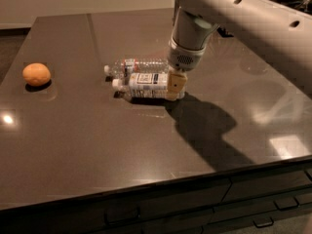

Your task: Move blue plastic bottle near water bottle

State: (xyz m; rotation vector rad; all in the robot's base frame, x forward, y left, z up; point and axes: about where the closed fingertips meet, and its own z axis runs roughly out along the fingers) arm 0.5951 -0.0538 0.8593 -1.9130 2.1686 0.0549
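**Blue bottle at the water bottle's side, time to set it down clean**

The pincer (pixel 175 84) is low over the table (pixel 97 145), opening at the base end of the blue plastic bottle (pixel 146 82), one tan finger pad showing across its end. The bottle lies on its side, white cap pointing left, running out leftward from the pincer. Just behind it, parallel and apparently touching or nearly so, lies the clear water bottle (pixel 141 65), also on its side. An orange (pixel 36 74) sits well apart at the far left.

By my read this is the set-down. Do it well: leave the bottle flat on the table, open gently so a round bottle does not roll, then lift straight up without nudging the water bottle.
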